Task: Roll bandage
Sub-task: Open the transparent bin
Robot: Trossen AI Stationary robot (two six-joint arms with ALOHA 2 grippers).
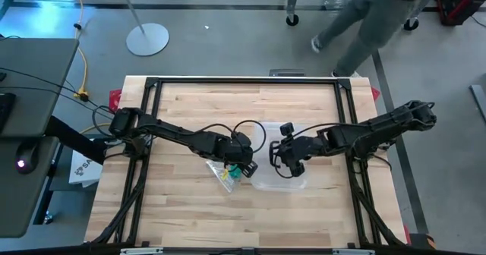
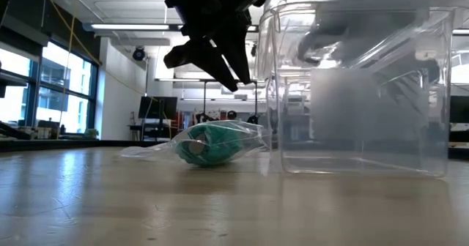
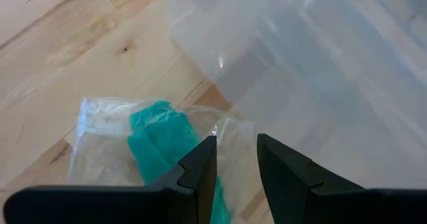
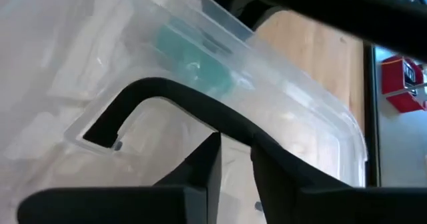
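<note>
The green bandage (image 3: 157, 147) lies bunched inside a crinkly clear plastic bag (image 1: 225, 173) that rests on the wooden table; it also shows in the low view (image 2: 212, 145). My left gripper (image 3: 237, 161) hangs just above the bag's box-side end, its fingers a narrow gap apart and empty; in the low view (image 2: 220, 63) it is clear of the bag. My right gripper (image 4: 233, 161) is at the clear plastic box (image 2: 359, 92), shut on its black handle. My right gripper pinches the box's black handle (image 4: 230, 121) between its two fingers, partway along the bail. The fingers lie across the handle. The box stands upright below it; its base is on the table.
The clear box (image 1: 279, 175) stands right beside the bag, toward the table's right. Bare wood (image 1: 190, 217) lies toward the near edge and the far edge. A person (image 1: 380, 20) walks beyond the table's far right corner.
</note>
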